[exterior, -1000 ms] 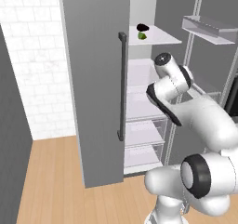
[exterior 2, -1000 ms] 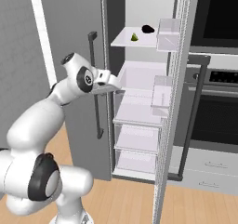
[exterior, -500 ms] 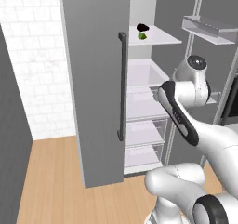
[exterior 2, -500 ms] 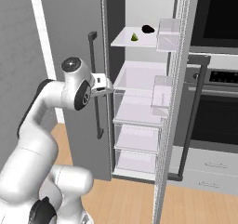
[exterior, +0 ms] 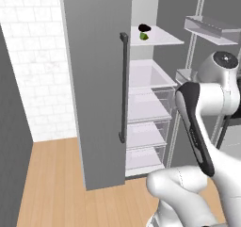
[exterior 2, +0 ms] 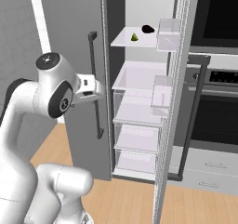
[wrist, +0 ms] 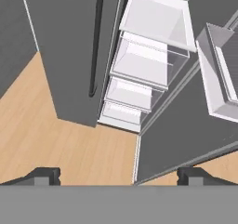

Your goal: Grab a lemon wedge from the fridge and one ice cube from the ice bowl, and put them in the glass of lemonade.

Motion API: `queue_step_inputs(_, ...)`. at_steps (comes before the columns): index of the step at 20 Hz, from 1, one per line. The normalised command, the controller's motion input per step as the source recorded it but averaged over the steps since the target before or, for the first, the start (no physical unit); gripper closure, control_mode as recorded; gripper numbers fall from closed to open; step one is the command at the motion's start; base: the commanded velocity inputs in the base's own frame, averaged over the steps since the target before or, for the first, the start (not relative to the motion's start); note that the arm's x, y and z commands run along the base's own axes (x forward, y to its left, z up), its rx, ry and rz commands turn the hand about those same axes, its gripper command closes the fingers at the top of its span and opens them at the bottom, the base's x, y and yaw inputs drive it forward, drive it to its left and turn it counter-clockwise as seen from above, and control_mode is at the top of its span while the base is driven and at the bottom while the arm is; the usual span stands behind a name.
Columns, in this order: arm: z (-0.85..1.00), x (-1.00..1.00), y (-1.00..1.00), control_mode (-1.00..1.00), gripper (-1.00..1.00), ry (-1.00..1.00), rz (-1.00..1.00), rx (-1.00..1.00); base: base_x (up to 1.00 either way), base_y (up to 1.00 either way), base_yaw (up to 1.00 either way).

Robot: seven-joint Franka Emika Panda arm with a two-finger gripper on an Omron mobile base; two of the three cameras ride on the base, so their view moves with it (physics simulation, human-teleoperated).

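The lemon wedge [exterior: 144, 36] lies on the upper shelf [exterior: 162, 36] inside the fridge [exterior: 96, 80], just beside a small black lump [exterior: 145, 28]; in the right base view the wedge [exterior 2: 134, 37] sits to the left of the lump [exterior 2: 148, 29]. The right-hand fridge door [exterior 2: 173, 125] stands open, exposing the pale shelves and drawers [exterior 2: 137, 137] below.

Step in hand: retrieval of the wedge, the first item of the task. No item is yet held.

The tool [wrist: 119, 175] points down toward the lower drawers [wrist: 128, 102] and the wooden floor [wrist: 56, 139]. Its two tips stand wide apart at the bottom edge of the hand view, with nothing between them: released. In the right base view the tool [exterior 2: 93, 89] sits in front of the closed left door, well below the upper shelf.

Next move, as judged: raise and redirect the tool toward the upper shelf, enter through the open side, and align the tips on either side of the wedge while avoiding the black lump and the door bin [exterior 2: 168, 34] nearby.
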Motion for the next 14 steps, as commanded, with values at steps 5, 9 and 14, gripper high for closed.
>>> queue_step_inputs(5,0.10,-0.68,0.26,-1.00,-1.00,0.15,-0.14,0.02,0.00,0.00,0.00)
queue_step_inputs(9,-0.03,-0.03,0.59,-1.00,-1.00,0.00,-0.05,0.14,0.00,0.00,0.00)
queue_step_inputs(14,-0.03,-0.70,0.33,-1.00,-1.00,-0.01,0.00,0.12,0.00,0.00,0.00)
